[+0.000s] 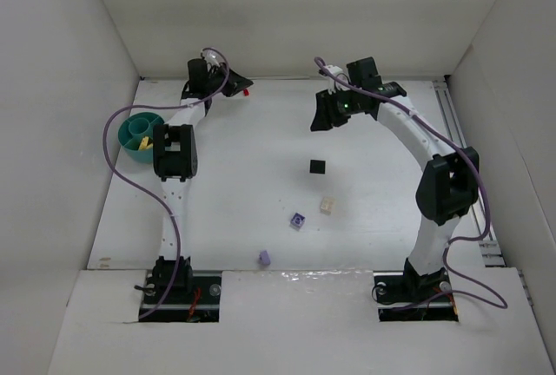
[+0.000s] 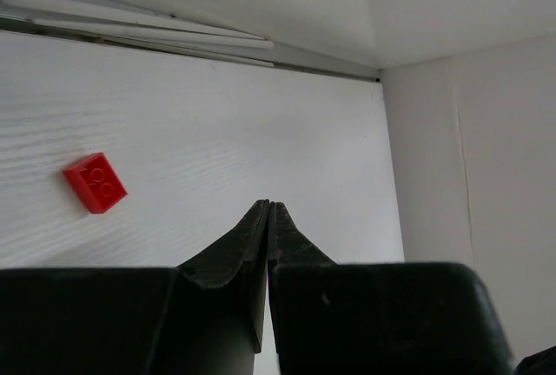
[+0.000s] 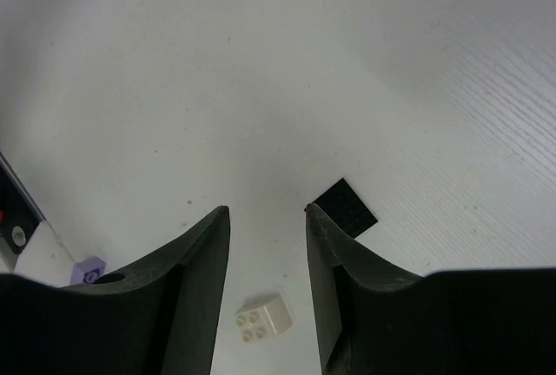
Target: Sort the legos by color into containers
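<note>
The teal bowl (image 1: 130, 123) sits at the table's left edge with yellow pieces (image 1: 144, 142) in it. My left gripper (image 1: 235, 85) is shut and empty at the far end of the table, with a red brick (image 1: 248, 93) just beside its tips. In the left wrist view the red brick (image 2: 95, 183) lies left of the shut gripper (image 2: 268, 206). My right gripper (image 3: 267, 210) is open and empty above the table; it also shows in the top view (image 1: 323, 121). Below it lie a flat black square (image 3: 345, 207) and a cream brick (image 3: 263, 318), also in the top view: the black square (image 1: 317, 167) and the cream brick (image 1: 327, 205).
Two lilac bricks lie toward the near edge, one (image 1: 298, 220) beside the cream brick and one (image 1: 263, 258) nearer the arm bases; one lilac brick (image 3: 88, 272) shows in the right wrist view. White walls enclose the table on three sides.
</note>
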`<action>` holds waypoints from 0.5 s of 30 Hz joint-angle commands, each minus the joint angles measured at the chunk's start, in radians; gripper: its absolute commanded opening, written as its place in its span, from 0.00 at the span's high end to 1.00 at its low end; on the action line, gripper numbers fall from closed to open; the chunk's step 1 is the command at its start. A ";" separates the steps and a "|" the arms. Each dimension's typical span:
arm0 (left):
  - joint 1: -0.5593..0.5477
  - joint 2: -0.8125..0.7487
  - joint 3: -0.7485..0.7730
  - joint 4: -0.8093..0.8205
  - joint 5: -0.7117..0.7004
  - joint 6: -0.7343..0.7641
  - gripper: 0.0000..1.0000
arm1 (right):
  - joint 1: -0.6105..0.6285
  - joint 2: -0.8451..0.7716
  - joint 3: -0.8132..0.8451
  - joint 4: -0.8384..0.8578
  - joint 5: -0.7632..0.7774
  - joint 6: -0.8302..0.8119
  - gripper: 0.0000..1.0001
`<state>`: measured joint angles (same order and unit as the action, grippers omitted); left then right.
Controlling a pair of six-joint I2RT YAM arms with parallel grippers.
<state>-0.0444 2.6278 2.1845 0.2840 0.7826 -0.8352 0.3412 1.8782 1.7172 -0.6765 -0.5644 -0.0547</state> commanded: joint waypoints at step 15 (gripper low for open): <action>0.058 0.083 0.115 0.216 -0.138 -0.084 1.00 | 0.047 0.006 0.001 -0.051 0.013 -0.062 0.54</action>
<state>0.0128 2.7186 2.2276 0.4316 0.7193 -0.9314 0.3702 1.8782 1.7054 -0.7261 -0.5678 -0.0940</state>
